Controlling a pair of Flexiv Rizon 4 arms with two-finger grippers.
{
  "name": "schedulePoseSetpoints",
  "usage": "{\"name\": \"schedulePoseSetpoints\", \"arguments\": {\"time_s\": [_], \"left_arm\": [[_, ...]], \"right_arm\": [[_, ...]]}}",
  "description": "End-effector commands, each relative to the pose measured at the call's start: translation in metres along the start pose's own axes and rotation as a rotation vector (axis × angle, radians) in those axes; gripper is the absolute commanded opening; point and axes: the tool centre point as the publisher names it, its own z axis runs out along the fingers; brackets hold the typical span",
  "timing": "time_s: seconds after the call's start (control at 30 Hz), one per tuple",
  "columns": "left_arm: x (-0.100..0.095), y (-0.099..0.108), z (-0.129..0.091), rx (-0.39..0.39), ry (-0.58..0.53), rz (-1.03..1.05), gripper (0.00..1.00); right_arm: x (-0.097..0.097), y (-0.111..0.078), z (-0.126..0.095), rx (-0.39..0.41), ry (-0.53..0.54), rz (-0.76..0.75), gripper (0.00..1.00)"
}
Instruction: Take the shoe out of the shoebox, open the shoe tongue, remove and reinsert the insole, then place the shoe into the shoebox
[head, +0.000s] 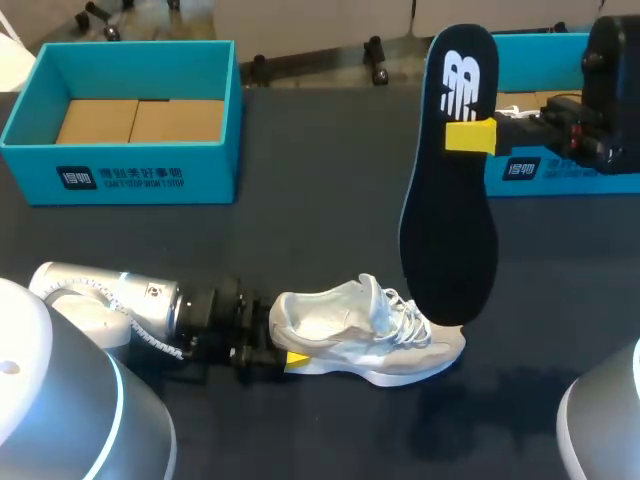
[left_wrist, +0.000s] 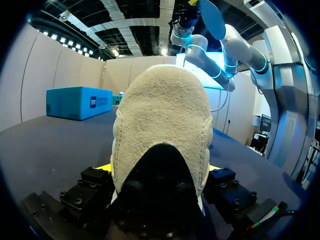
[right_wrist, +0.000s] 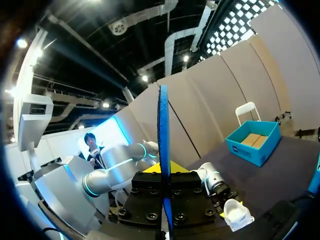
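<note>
One white shoe (head: 370, 335) upright on the tabletop (head: 300, 230), heel clamped in the left hand (head: 285, 348). One black insole (head: 450, 210) (out of the shoe), on end above the toe, pinched by the right hand (head: 470, 136). One open blue shoebox (head: 120, 175), far left.

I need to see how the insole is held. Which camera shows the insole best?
The head view: it shows the whole black insole, upright, clamped near its upper end by the right gripper. The right wrist view shows only its thin edge; the left wrist view catches just one end, high beyond the shoe.
</note>
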Motion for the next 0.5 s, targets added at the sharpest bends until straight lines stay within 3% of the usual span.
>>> {"name": "schedulePoseSetpoints", "arguments": {"time_s": [0.03,0.2,0.27,0.33,0.37,0.4,0.5], "left_arm": [[-0.0003,-0.0005,0.0003,0.000,0.001,-0.001,0.00],[-0.0004,-0.0012,0.0001,0.003,0.003,0.000,0.02],[-0.0004,-0.0015,-0.0001,0.006,0.007,0.003,0.21],[-0.0006,-0.0017,-0.0008,0.004,0.012,0.008,0.49],[-0.0008,-0.0015,-0.0014,0.003,0.013,0.012,0.78],[-0.0011,-0.0016,-0.0022,0.002,0.011,0.007,1.00],[-0.0018,-0.0029,-0.0044,-0.006,0.016,0.031,1.00]], "right_arm": [[-0.0031,0.0021,0.0036,0.003,0.003,0.001,0.00],[-0.0031,0.0021,0.0036,0.003,0.003,0.001,0.00],[-0.0031,0.0021,0.0036,0.003,0.003,0.001,0.00],[-0.0031,0.0021,0.0036,0.003,0.003,0.001,0.00],[-0.0031,0.0021,0.0036,0.003,0.003,0.001,0.00],[-0.0031,0.0021,0.0036,0.003,0.003,0.001,0.00],[-0.0031,0.0021,0.0036,0.003,0.003,0.001,0.00]]}}
